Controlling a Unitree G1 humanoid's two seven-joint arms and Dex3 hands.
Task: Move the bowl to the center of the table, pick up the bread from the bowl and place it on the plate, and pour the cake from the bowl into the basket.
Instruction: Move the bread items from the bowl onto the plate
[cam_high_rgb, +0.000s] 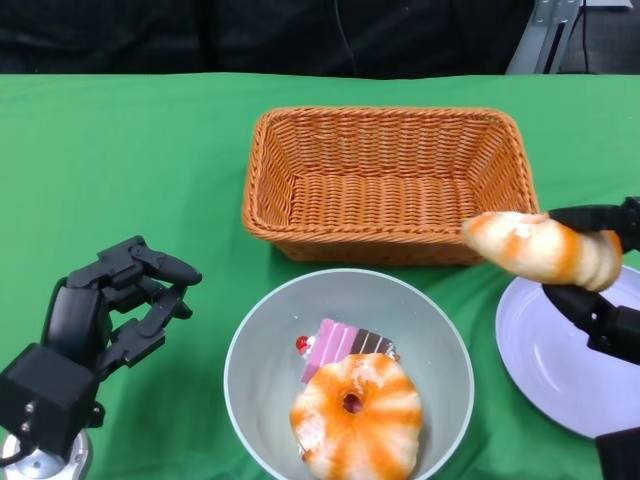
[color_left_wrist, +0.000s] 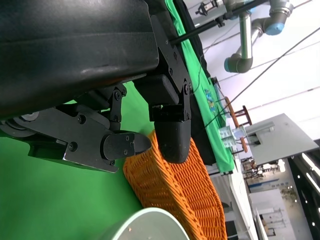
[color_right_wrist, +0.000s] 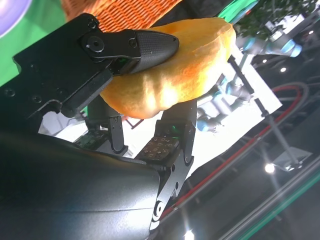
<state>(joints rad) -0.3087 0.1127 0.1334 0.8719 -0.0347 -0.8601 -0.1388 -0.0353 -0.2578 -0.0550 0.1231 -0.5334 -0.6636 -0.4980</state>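
A grey bowl (cam_high_rgb: 250, 350) sits near the table's front middle, holding an orange-striped bread ring (cam_high_rgb: 355, 415) and a pink and brown cake slice (cam_high_rgb: 335, 345). My right hand (cam_high_rgb: 600, 290) grips a second orange-striped bread (cam_high_rgb: 545, 248) in the air, over the left rim of the light purple plate (cam_high_rgb: 550, 360). The right wrist view shows the same bread (color_right_wrist: 175, 75) pinched between my fingers (color_right_wrist: 145, 45). My left hand (cam_high_rgb: 110, 310) hovers left of the bowl, fingers apart, holding nothing. The woven orange basket (cam_high_rgb: 385, 180) stands behind the bowl.
Green cloth covers the table. The basket (color_left_wrist: 185, 185) and the bowl's rim (color_left_wrist: 150, 225) show in the left wrist view. Dark background lies beyond the table's far edge, with a metal frame (cam_high_rgb: 545, 35) at the back right.
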